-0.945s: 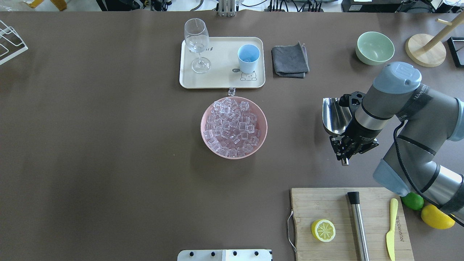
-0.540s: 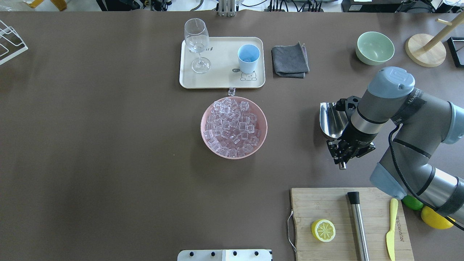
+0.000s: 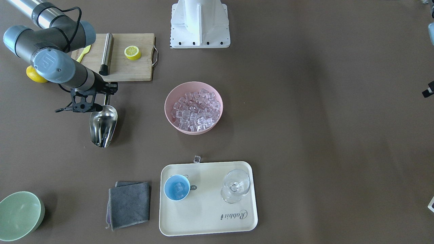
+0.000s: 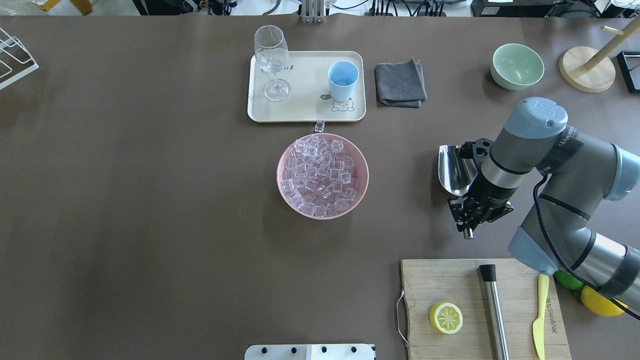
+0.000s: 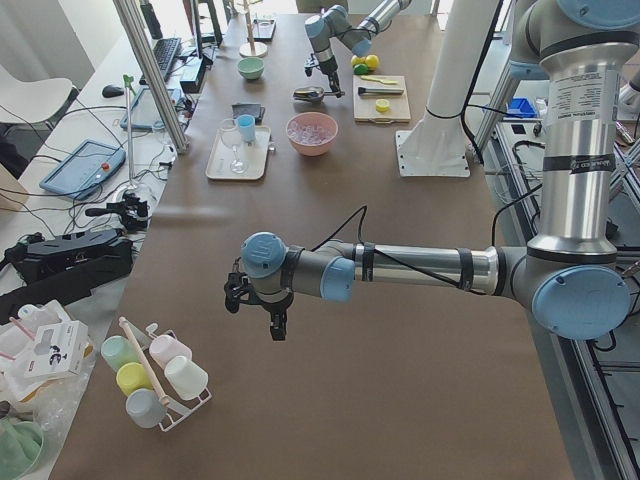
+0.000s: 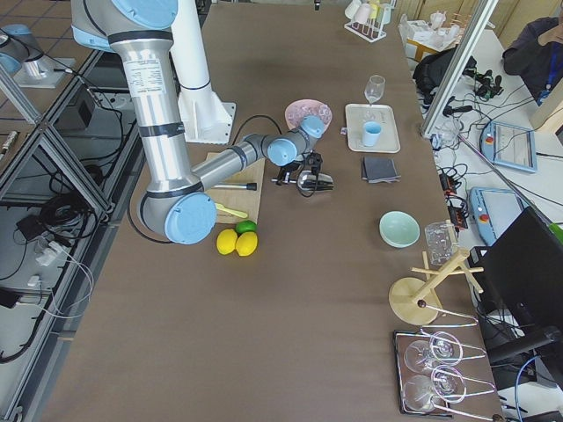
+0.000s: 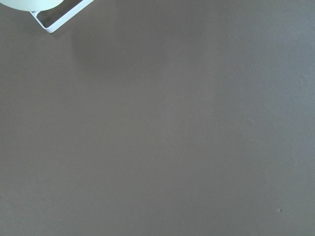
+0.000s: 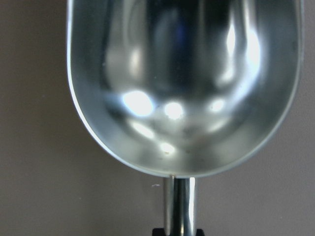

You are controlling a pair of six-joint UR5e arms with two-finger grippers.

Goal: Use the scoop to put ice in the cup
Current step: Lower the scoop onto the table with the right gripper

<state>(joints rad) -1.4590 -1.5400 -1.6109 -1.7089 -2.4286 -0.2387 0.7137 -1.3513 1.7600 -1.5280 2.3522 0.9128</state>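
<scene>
Steel scoop [image 4: 454,170], empty and clamped in my right hand [image 4: 473,212], is holding still beside the pink bowl [image 4: 280,186] of ice [image 4: 320,172] at its 3 o'clock; cup [image 4: 343,81] is waiting at 12, so dipping's next.

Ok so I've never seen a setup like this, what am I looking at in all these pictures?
Two robot arms work at a brown table, filmed at one moment by several cameras: one overhead, one facing the robot, one at each table end, one on each wrist. The right pincer grips the handle of an empty steel scoop; the shiny close-up is its wrist camera's view. The left pincer hangs over bare table. A pink bowl holds ice; a tray carries a blue cup and a wine glass.
</scene>
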